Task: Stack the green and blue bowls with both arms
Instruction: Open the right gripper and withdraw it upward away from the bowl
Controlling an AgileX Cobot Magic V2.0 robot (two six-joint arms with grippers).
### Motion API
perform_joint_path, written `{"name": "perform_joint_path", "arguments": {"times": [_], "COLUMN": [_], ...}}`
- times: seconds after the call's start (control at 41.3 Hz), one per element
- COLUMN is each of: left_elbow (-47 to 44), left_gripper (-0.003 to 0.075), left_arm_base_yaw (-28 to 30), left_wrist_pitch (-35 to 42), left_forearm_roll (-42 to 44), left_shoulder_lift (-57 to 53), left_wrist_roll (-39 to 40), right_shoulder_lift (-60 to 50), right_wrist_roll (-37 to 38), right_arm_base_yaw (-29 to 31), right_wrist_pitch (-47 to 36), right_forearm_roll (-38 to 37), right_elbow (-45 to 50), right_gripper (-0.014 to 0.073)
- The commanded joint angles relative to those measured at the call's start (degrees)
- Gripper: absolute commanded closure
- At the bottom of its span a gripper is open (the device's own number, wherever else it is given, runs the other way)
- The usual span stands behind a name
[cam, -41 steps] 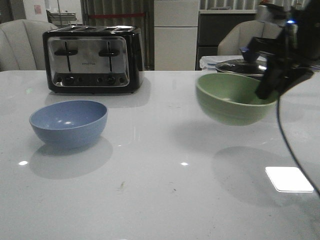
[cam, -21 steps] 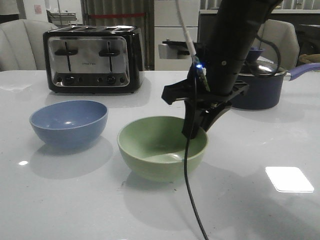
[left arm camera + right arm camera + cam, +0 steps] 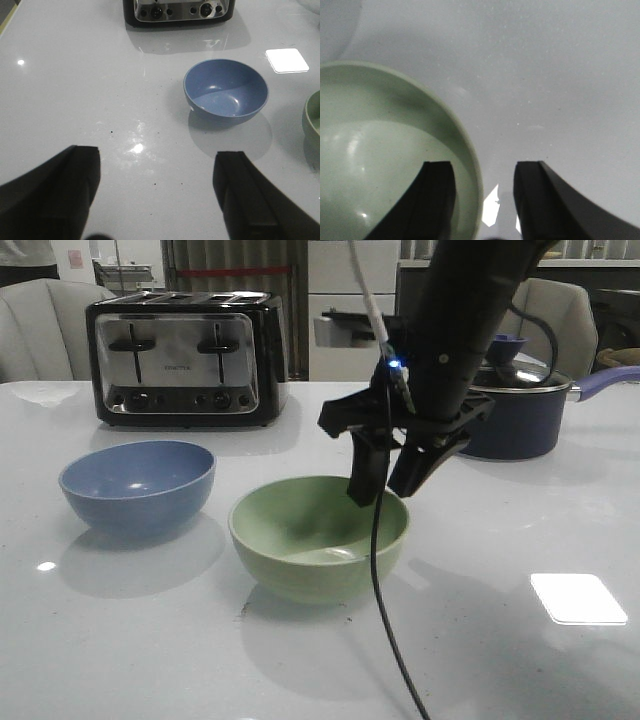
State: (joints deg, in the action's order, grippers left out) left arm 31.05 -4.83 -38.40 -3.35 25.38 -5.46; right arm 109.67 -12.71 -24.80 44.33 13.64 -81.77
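Note:
The green bowl (image 3: 318, 535) rests on the white table near the middle, to the right of the blue bowl (image 3: 137, 485). My right gripper (image 3: 385, 478) hangs just above the green bowl's far right rim, jaws open astride the rim and apart from it; in the right wrist view one finger is over the bowl's inside (image 3: 395, 150), the other outside. My left gripper (image 3: 157, 187) is open and empty, well above bare table, with the blue bowl (image 3: 225, 93) ahead of it. The left arm is out of the front view.
A black and chrome toaster (image 3: 185, 358) stands at the back left. A dark lidded saucepan (image 3: 520, 410) with a purple handle stands at the back right, behind my right arm. A cable (image 3: 385, 620) hangs from the arm in front of the green bowl.
My right arm carried the green bowl from the right to the table's middle and set it down. Its jaws have opened and lifted slightly off the rim.

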Motion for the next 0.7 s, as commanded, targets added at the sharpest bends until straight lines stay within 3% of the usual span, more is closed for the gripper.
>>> {"name": "perform_joint_path", "arguments": {"times": [0.0,0.339,0.678], "left_elbow": [1.71,1.71,1.71], "left_gripper": [0.0194,0.0194,0.0194], "left_arm_base_yaw": [0.10,0.10,0.10], "left_wrist_pitch": [4.81,4.69,4.69], "left_forearm_roll": [-0.43,-0.43,-0.43], "left_shoulder_lift": [0.77,0.77,0.77], "left_wrist_roll": [0.30,0.30,0.30], "right_shoulder_lift": [-8.65,-33.04,-55.05], "right_wrist_roll": [-0.26,-1.40,-1.40], "right_arm_base_yaw": [-0.17,-0.99,-0.99], "right_wrist_pitch": [-2.83,-9.99,-10.32], "right_forearm_roll": [0.21,-0.31,-0.42], "right_elbow": [-0.09,17.72,34.49], "right_gripper": [0.0167,0.0167,0.0167]}}
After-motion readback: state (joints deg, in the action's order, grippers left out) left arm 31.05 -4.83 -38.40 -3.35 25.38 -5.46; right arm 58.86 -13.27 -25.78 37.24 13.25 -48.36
